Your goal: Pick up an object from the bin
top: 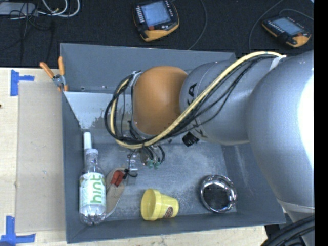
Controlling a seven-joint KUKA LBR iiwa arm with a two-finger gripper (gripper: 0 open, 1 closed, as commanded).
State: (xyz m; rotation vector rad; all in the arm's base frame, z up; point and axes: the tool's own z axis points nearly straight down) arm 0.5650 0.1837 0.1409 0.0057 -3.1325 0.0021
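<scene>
Camera view – we see the gripper just up-right of a flat tan spoon-shaped piece with a red patch, long axis diagonal – open or closed, we can't tell.

Small red piece — lying flat beside clear bottle.

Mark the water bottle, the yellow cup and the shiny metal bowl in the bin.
water bottle (92,191), camera view, on its green-lettered label.
yellow cup (159,205), camera view, on its side wall.
metal bowl (218,193), camera view, on its shiny inside.
</scene>
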